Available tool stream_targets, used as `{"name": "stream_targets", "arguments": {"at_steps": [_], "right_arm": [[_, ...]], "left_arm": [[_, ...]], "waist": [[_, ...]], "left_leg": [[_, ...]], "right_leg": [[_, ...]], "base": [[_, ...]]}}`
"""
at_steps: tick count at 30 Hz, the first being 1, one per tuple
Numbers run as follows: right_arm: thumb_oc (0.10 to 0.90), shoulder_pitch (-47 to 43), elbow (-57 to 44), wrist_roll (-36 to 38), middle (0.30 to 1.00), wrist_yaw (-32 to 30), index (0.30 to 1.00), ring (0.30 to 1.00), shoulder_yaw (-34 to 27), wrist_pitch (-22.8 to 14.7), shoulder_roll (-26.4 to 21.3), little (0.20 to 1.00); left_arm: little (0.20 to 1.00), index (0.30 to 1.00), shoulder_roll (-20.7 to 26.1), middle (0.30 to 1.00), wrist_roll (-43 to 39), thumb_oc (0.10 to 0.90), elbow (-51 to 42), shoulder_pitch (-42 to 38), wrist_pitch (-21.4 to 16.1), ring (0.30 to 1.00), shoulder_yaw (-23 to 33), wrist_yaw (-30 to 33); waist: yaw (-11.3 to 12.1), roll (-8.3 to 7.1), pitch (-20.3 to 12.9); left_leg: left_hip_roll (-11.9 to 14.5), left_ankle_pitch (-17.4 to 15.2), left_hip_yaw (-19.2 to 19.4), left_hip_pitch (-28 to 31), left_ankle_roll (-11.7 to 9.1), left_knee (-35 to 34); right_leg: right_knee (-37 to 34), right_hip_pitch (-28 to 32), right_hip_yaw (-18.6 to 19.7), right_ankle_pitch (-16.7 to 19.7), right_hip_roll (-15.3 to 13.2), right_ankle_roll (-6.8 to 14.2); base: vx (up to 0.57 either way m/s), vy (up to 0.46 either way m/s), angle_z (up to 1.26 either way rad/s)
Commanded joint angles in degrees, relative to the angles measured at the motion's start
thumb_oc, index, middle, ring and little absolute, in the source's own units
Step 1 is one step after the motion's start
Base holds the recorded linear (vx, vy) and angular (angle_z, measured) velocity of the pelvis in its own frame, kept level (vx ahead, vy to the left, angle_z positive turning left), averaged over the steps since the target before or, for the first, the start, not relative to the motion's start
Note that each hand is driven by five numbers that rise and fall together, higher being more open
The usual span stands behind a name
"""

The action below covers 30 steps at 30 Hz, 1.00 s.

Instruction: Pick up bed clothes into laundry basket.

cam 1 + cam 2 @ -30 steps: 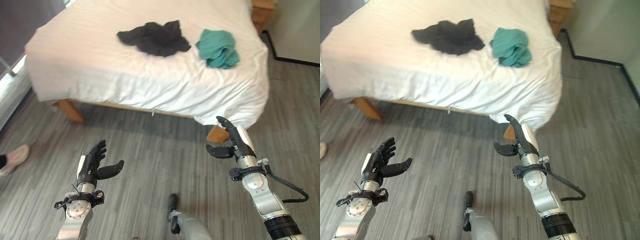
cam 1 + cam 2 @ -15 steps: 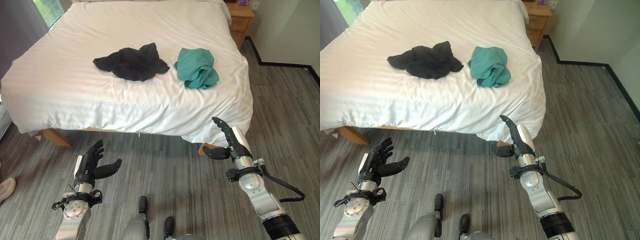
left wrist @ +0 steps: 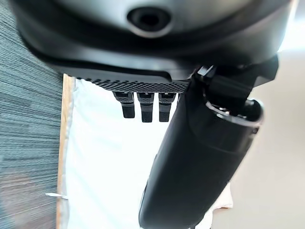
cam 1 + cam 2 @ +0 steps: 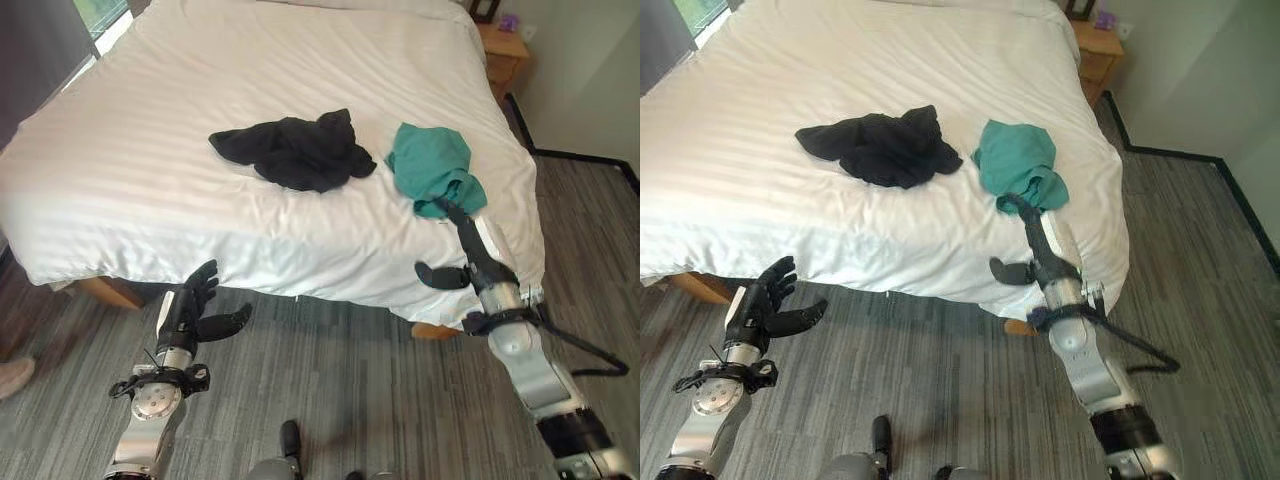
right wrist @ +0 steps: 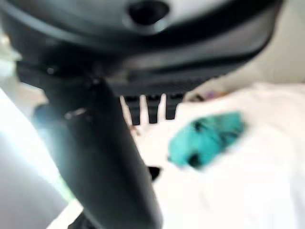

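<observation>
A crumpled black garment (image 4: 291, 152) lies near the middle of the white bed (image 4: 150, 190). A crumpled teal garment (image 4: 432, 166) lies to its right, near the bed's right front corner; the right wrist view shows the teal garment (image 5: 207, 138) past the fingers. My right hand (image 4: 473, 253) is raised at the bed's front edge, fingers straight and pointing up at the teal garment, holding nothing. My left hand (image 4: 186, 314) hangs open below the bed's front edge at the lower left, empty.
A wooden nightstand (image 4: 503, 52) stands at the bed's far right corner beside a pale wall. Grey plank floor (image 4: 330, 400) runs in front of and to the right of the bed. A person's shoe (image 4: 14, 376) shows at the left edge.
The camera has moved closer to the bed. My right hand has moved forward to the bed's edge, just below the teal garment. My left hand has held its pose.
</observation>
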Motion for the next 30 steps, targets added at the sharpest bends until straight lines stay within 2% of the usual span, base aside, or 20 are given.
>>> {"name": "stream_targets", "arguments": {"at_steps": [1,2,3,4,5,6,7,8,11,13,15,16,17,18,19,21,22,25,30], "right_arm": [[0.800,-19.88,7.01,-0.68,0.900,-5.51,0.900,0.900,2.24,-2.12,-4.39,0.900],[0.800,-24.11,10.29,-0.41,0.900,-5.76,0.900,0.900,4.36,-1.99,-5.65,0.900],[0.800,-26.24,11.37,-0.62,0.900,-5.42,0.900,0.900,5.86,-1.78,-6.68,0.900],[0.800,-26.89,11.85,-0.51,0.900,-5.52,0.900,0.900,6.36,-1.91,-6.68,0.900],[0.800,-30.27,15.67,-0.38,0.900,-5.61,0.900,0.900,8.43,-1.60,-6.90,0.900],[0.800,-32.91,19.62,-0.03,0.900,-6.30,0.900,0.900,9.86,-1.39,-7.47,0.900],[0.800,-33.78,21.32,0.34,0.900,-6.68,0.900,0.900,10.45,-1.55,-7.41,0.900],[0.800,-38.13,24.59,-0.04,0.900,-6.99,0.900,0.900,12.92,-1.34,-7.66,0.900],[0.800,-39.46,25.74,-0.80,0.900,-7.13,0.900,0.900,15.00,-1.23,-7.44,0.900],[0.800,-40.85,25.44,-1.35,0.900,-6.48,0.900,0.900,15.96,-0.86,-7.03,0.900],[0.800,-41.87,25.07,-1.18,0.900,-6.32,0.900,0.900,16.08,-0.87,-6.90,0.900],[0.800,-42.37,25.19,-0.83,0.900,-6.59,0.900,0.900,16.39,-0.62,-6.87,0.900],[0.800,-42.49,25.90,-0.78,0.900,-6.49,0.900,0.900,17.01,-0.31,-6.52,0.900],[0.800,-42.51,26.64,-0.89,0.900,-6.31,0.900,0.900,17.55,-0.31,-6.34,0.900],[0.800,-42.44,27.14,-1.30,0.900,-5.92,0.900,0.900,18.35,-0.30,-6.47,0.900],[0.800,-40.97,29.20,-0.82,0.900,-5.05,0.900,0.900,18.06,-0.58,-7.43,0.900],[0.800,-40.26,29.20,-1.60,0.900,-3.84,0.900,0.900,18.73,-0.67,-7.94,0.900],[0.800,-40.03,33.82,-2.95,0.900,-3.67,0.900,0.900,20.08,-0.42,-7.85,0.900],[0.800,-43.30,39.43,-5.89,0.900,-3.27,0.900,0.900,23.37,0.26,-8.06,0.900]], "left_arm": [[0.900,0.900,5.92,0.900,-1.88,0.800,-4.05,-0.72,-4.72,0.900,0.17,-0.01],[0.900,0.900,6.59,0.900,-2.27,0.800,-3.16,-1.46,-4.97,0.900,-0.57,-0.10],[0.900,0.900,6.94,0.900,-2.66,0.800,-2.89,-1.62,-5.07,0.900,-1.00,-0.31],[0.900,0.900,6.79,0.900,-2.71,0.800,-2.80,-1.69,-5.12,0.900,-0.85,-0.34],[0.900,0.900,6.95,0.900,-3.57,0.800,-2.39,-2.14,-5.35,0.900,-1.77,-0.63],[0.900,0.900,6.98,0.900,-4.66,0.800,-1.52,-2.96,-5.85,0.900,-2.49,-0.54],[0.900,0.900,6.58,0.900,-4.89,0.800,-0.76,-3.64,-6.13,0.900,-2.80,-0.27],[0.900,0.900,7.12,0.900,-4.96,0.800,-0.62,-4.73,-6.90,0.900,-3.46,-0.38],[0.900,0.900,6.10,0.900,-4.91,0.800,-0.57,-4.12,-7.06,0.900,-3.35,0.01],[0.900,0.900,5.96,0.900,-5.83,0.800,-2.29,-2.43,-6.94,0.900,-2.66,-0.55],[0.900,0.900,5.71,0.900,-6.19,0.800,-2.73,-2.12,-6.64,0.900,-2.30,-0.82],[0.900,0.900,5.79,0.900,-6.02,0.800,-2.25,-2.45,-6.43,0.900,-2.68,-0.74],[0.900,0.900,5.82,0.900,-5.69,0.800,-2.01,-2.54,-6.25,0.900,-2.99,-0.73],[0.900,0.900,5.86,0.900,-5.81,0.800,-2.20,-2.40,-5.97,0.900,-2.86,-0.94],[0.900,0.900,5.87,0.900,-6.05,0.800,-2.81,-1.62,-5.76,0.900,-2.39,-1.27],[0.900,0.900,6.19,0.900,-5.44,0.800,-2.70,-0.10,-6.04,0.900,-1.54,-1.31],[0.900,0.900,6.26,0.900,-5.86,0.800,-3.20,1.28,-5.45,0.900,-1.60,-2.78],[0.900,0.900,6.07,0.900,-6.63,0.800,-2.99,1.95,-5.64,0.900,-2.62,-3.36],[0.900,0.900,6.70,0.900,-6.71,0.800,-2.76,1.94,-6.05,0.900,-3.16,-3.91]], "waist": [[3.13,-3.24,-4.10],[3.49,-4.09,-4.31],[3.77,-4.86,-4.46],[3.32,-4.61,-4.27],[3.02,-5.41,-4.35],[2.34,-6.19,-4.41],[1.85,-6.15,-4.32],[2.10,-6.31,-4.46],[1.58,-6.53,-5.51],[1.96,-5.92,-5.81],[3.51,-6.14,-4.32],[4.22,-6.74,-3.25],[5.31,-7.61,-2.06],[6.02,-7.71,-1.83],[6.57,-6.99,-2.17],[7.47,-5.72,-2.41],[7.32,-5.06,-3.29],[6.61,-4.08,-4.81],[5.96,-2.95,-5.05]], "left_leg": [[6.47,-3.52,1.47,2.49,-7.76,-0.55],[6.71,-3.93,1.10,2.68,-8.44,-0.55],[6.50,-4.28,0.68,2.68,-8.79,-0.55],[6.63,-4.43,0.37,2.85,-8.88,-0.55],[6.27,-5.71,-0.82,3.89,-9.38,-0.55],[5.33,-6.72,-2.79,4.62,-9.68,-0.55],[5.15,-7.53,-4.06,5.24,-9.99,-0.55],[5.28,-8.89,-4.89,6.29,-10.48,-0.55],[5.39,-10.38,-5.99,9.08,-10.89,-0.55],[6.31,-9.46,-6.08,9.86,-11.65,3.03],[6.19,-5.51,-7.61,4.19,-13.06,15.35],[5.27,-5.52,-7.96,0.83,-12.74,19.63],[2.81,-6.62,-8.49,-3.20,-11.74,21.33],[0.79,-9.09,-8.84,-5.72,-10.72,19.39],[0.34,-9.12,-9.35,-5.83,-10.23,15.64],[2.40,-6.17,-8.38,-6.70,-10.71,10.81],[3.06,-5.29,-7.42,-5.54,-10.50,7.10],[2.62,-3.37,-6.81,-1.25,-10.48,0.34],[2.89,-3.77,-6.25,-0.18,-10.69,-0.55]], "right_leg": [[-8.22,-1.69,-0.29,19.19,-5.85,1.57],[-12.78,-1.62,-1.60,17.97,-6.83,0.86],[-16.67,-1.56,-2.02,16.42,-6.62,0.25],[-17.11,-0.98,-2.44,16.36,-6.52,0.18],[-24.60,-1.72,-1.78,14.74,-4.78,-0.58],[-31.35,-3.73,0.28,15.55,-2.37,-0.40],[-33.64,-5.03,1.11,17.11,-1.49,0.13],[-35.52,-4.73,-0.60,18.38,-1.73,0.36],[-35.61,-3.38,0.12,18.87,-1.78,-0.69],[-36.05,-1.32,-1.04,17.71,-1.35,-2.05],[-36.64,1.70,-1.94,16.66,-1.09,-4.08],[-36.83,2.66,-2.42,15.97,-1.50,-4.61],[-36.83,3.39,-2.19,15.61,-1.98,-4.76],[-36.83,3.74,-1.64,15.13,-2.12,-4.35],[-36.83,3.97,-0.75,14.50,-1.67,-3.82],[-36.83,5.30,-0.42,12.98,-2.06,-3.23],[-36.83,5.89,-0.49,12.08,-1.23,-3.48],[-36.83,6.39,-0.68,12.15,-0.66,-3.97],[-36.83,5.69,-0.33,12.15,-0.73,-3.77]], "base": [[0.26,-0.114,0.29],[0.28,-0.121,0.14],[0.22,-0.091,0.12],[0.28,-0.067,0.19],[0.41,-0.043,0.32],[0.53,-0.045,0.36],[0.56,-0.055,0.57],[0.44,-0.061,0.80],[0.35,-0.046,0.91],[0.36,-0.080,0.32],[0.18,-0.168,0.13],[0.08,-0.207,0.24],[0.07,-0.122,0.20],[0.15,-0.012,0.03],[0.21,0.097,-0.08],[0.23,0.139,-0.10],[0.23,0.138,-0.10],[0.21,0.107,-0.08],[0.09,0.044,0.07]]}}
